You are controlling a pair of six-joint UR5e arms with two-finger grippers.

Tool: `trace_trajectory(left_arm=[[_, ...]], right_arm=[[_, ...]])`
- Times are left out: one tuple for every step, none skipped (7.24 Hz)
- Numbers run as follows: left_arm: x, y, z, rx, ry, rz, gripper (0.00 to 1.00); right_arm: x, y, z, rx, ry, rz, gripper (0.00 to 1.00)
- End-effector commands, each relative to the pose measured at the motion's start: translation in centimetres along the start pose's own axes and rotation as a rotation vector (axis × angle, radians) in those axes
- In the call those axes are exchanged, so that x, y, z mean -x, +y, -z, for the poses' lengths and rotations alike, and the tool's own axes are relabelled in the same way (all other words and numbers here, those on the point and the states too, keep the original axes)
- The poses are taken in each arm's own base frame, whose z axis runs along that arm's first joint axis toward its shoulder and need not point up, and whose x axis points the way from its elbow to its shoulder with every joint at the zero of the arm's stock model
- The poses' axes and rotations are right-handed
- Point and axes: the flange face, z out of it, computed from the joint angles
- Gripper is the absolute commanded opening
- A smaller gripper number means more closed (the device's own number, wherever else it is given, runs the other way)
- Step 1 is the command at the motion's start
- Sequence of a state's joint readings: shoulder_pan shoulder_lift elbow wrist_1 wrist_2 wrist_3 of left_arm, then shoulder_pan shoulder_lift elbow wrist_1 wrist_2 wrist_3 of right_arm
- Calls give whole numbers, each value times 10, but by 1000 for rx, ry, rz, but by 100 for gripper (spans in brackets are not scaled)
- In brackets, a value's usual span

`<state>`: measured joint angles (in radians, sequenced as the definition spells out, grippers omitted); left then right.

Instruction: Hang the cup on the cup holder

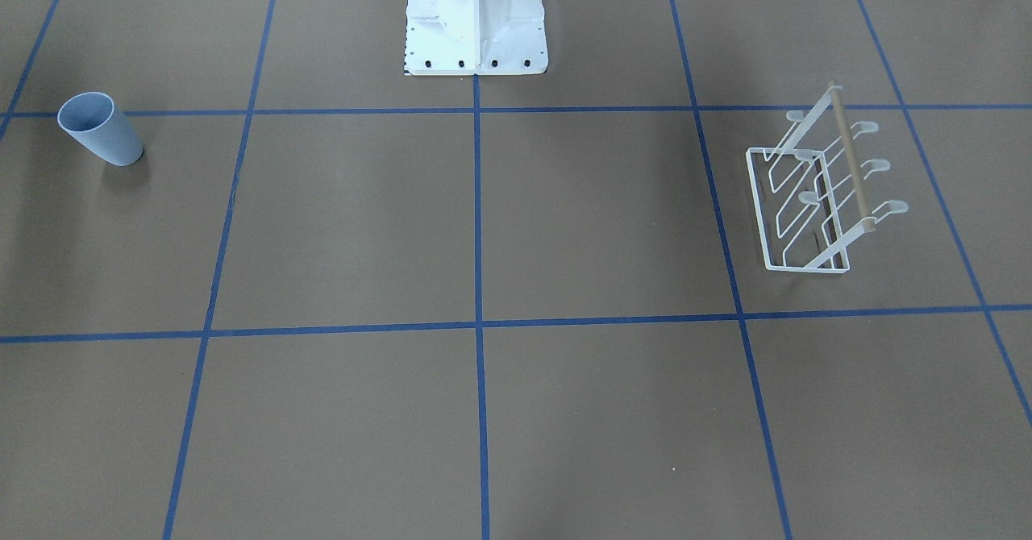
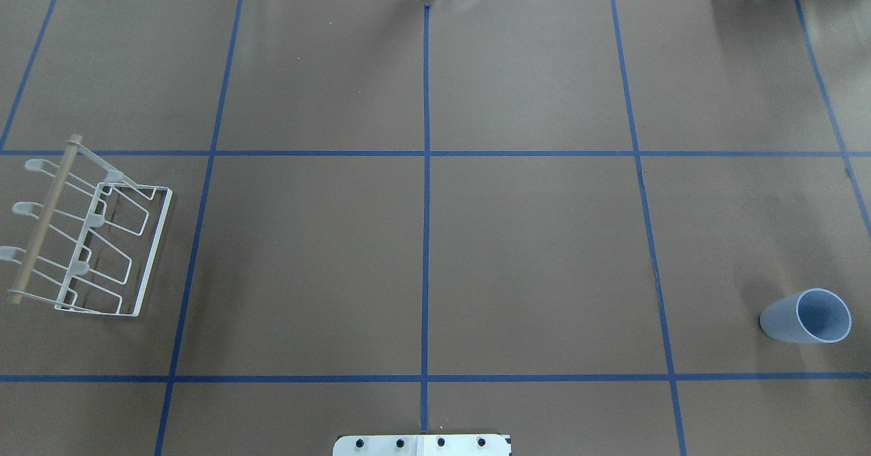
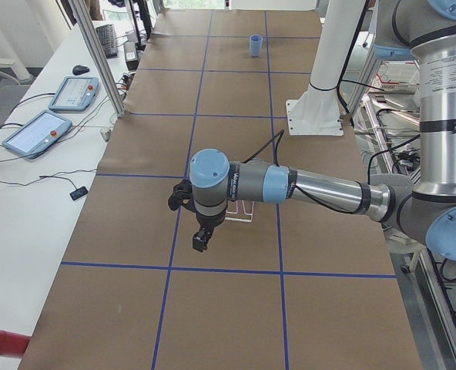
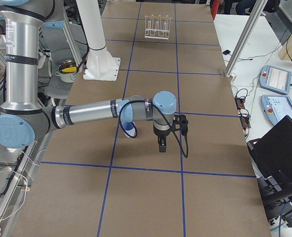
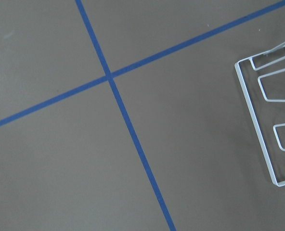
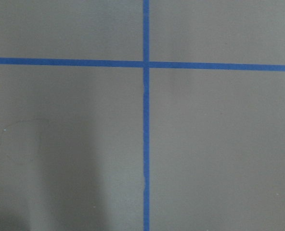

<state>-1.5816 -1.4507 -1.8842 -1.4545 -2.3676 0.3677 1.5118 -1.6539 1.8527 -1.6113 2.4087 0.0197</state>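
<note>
**Cup** (image 1: 101,130): pale blue tumbler, upright with its rim up. It is at the far left of the front-facing view and at the lower right of the overhead view. Nothing touches it.

**Holder** (image 2: 88,238): white wire rack at the middle left of the overhead view, well apart from the cup. Its prongs (image 2: 30,165) angle up past a wooden rod (image 2: 44,221), and none of them carries anything.

**Right end effector** (image 4: 162,146): hangs pointing down just beside the cup in the right side view, apart from it. I cannot tell whether it is open or closed.

**Left end effector** (image 3: 199,242): points down beside the holder in the left side view. Its state likewise cannot be told.

**Step in hand (judged)**: the reach for the cup, with no grasp made yet.
- Take the wall from the side at mid-height, not by the rim, so the wrist can later turn the mouth down over a prong.
- The smooth, tapered plastic may slide towards its narrow end, so the grip should be square and firm.

**Edges**:
- The cup lies close to the right border of the overhead view.
- The prong tips reach that view's left border.
- A side approach to either one has less room on its outer flank.

**Open room**: between cup and holder, the desk (image 2: 531,258) shows only brown paper and blue tape lines (image 2: 426,238). The white base (image 1: 476,16) stands at the top centre of the front-facing view. A high carry across the middle looks unobstructed.
</note>
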Motion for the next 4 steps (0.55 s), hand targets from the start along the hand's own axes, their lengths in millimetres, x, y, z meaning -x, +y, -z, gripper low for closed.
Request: trace_trajectory(left_arm=[[2, 2, -7, -6, 51, 16, 99], [3, 3, -9, -6, 61, 20, 99], [4, 4, -10, -5, 61, 21, 99], [3, 3, -10, -7, 62, 20, 99]], right_arm=[[11, 5, -4, -64, -49, 92, 100], [27, 11, -4, -78, -65, 150, 100], [46, 25, -19, -78, -43, 211, 100], [80, 32, -31, -52, -39, 177, 100]])
